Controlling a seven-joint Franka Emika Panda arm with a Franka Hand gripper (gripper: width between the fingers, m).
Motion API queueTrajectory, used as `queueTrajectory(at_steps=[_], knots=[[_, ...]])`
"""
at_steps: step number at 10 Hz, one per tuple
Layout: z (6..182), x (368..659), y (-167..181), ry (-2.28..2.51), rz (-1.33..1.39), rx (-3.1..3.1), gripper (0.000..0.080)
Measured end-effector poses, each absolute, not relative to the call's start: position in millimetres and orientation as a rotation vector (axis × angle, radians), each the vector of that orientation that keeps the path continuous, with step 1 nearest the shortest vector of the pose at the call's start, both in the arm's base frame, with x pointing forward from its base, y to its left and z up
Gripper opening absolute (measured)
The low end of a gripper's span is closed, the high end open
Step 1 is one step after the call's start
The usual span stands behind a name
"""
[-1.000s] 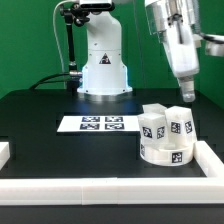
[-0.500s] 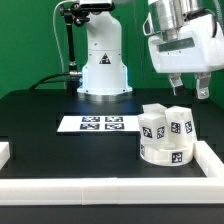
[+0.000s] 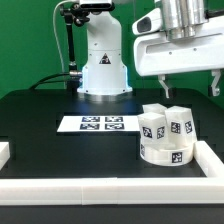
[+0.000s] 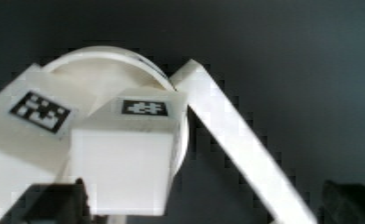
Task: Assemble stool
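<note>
The black table carries few things. In the middle of the exterior view lies the marker board, a flat white strip with printed tags, just in front of the white robot base, which stands in the upper centre of the frame. A black stand rises beside the base on the exterior view's left. White border rails run along the bottom edge of the frame and up the lower right side, with a short piece at the lower left.

The stool parts sit together in the lower right of the exterior view, tucked into the corner formed by the rails. The round disc seat lies flat on the table, and the blocky legs stand in a tight cluster on or right behind it; from this angle it is not clear which. Each piece bears black-and-white square tags. The rail on the exterior view's right lies just beside the seat, so that side is closed in.

The claw hangs in the upper right of the exterior view, above the stool parts and apart from them. Its fingers stand spread wide, one at each end of the broad white body, and nothing is held between them.

In the wrist view the seat's curved rim shows behind two tagged legs, with a white rail slanting past them. The dark fingertips show at the lower corners, touching nothing.
</note>
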State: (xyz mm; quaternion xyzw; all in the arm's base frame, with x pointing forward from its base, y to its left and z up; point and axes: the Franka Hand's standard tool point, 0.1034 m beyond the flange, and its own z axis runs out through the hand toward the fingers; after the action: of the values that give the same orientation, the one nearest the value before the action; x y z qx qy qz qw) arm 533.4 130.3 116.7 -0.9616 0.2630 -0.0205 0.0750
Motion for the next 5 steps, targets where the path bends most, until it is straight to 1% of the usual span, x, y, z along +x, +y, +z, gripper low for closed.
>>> queueTrajectory(at_steps=[1, 3, 5], knots=[[116.7, 536.6, 132.9, 0.596, -0.063, -2.957, 0.0649], [115.8, 537.5, 129.2, 0.464, -0.084, -2.983, 0.0649], [115.7, 537.7, 128.3, 0.232, -0.099, -3.016, 0.0649]])
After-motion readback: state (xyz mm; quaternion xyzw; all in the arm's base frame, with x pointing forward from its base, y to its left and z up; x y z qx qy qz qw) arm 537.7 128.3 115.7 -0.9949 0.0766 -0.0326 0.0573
